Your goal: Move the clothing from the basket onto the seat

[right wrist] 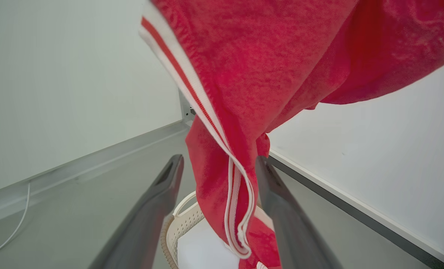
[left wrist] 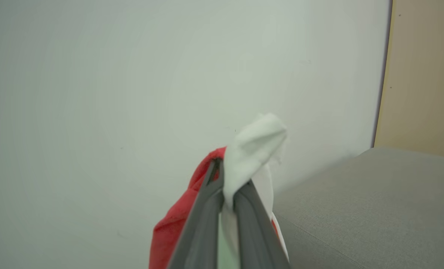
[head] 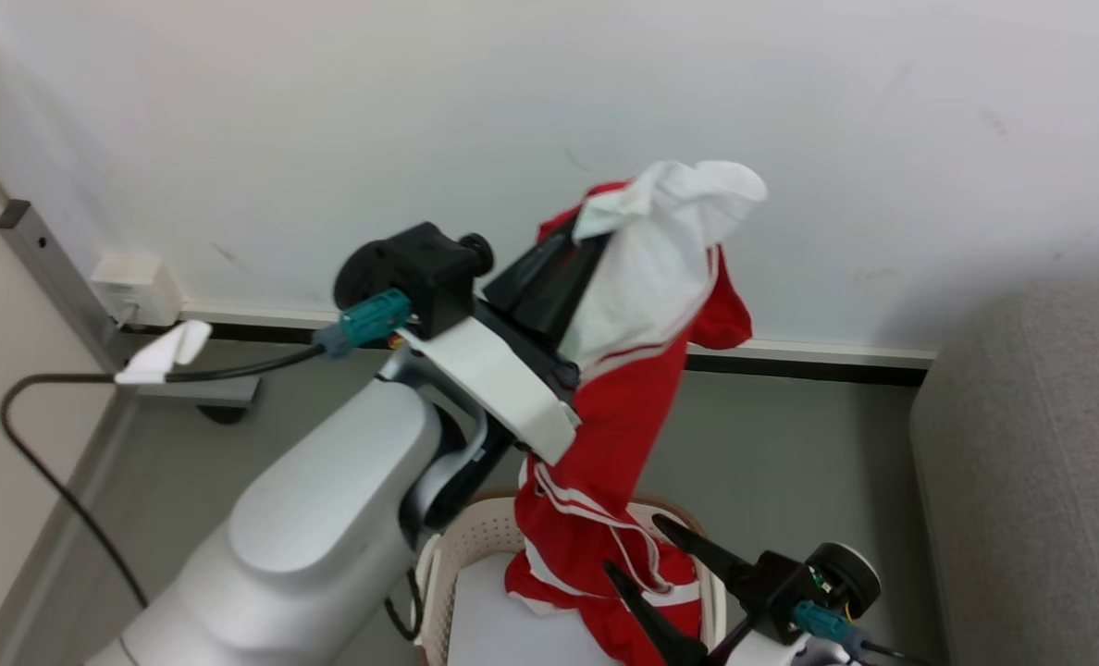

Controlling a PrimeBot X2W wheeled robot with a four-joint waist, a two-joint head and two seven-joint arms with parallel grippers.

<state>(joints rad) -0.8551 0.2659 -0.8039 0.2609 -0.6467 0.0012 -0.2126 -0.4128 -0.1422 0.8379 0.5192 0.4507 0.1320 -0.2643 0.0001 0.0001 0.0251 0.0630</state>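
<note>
The clothing (head: pixel 619 407), a bright red garment with white panels and stripe trim, hangs in a long drape from my raised left gripper (head: pixel 591 231) down into the basket (head: pixel 475 546). In the left wrist view the left gripper (left wrist: pixel 227 179) is shut on a white fold of the clothing (left wrist: pixel 252 145). My right gripper (head: pixel 637 550) stands open over the basket beside the garment's lower end. In the right wrist view the red cloth (right wrist: pixel 244 93) hangs between the spread fingers (right wrist: pixel 166 183), above the basket (right wrist: pixel 182 224). The grey seat (head: pixel 1031 462) lies to the right.
A white wall with a dark skirting strip (head: pixel 808 365) runs behind. A socket box (head: pixel 133 287), a grey metal post (head: pixel 45 259) and a black cable (head: pixel 50 472) are at the left. Grey floor (head: pixel 771 462) lies between basket and seat (left wrist: pixel 375 194).
</note>
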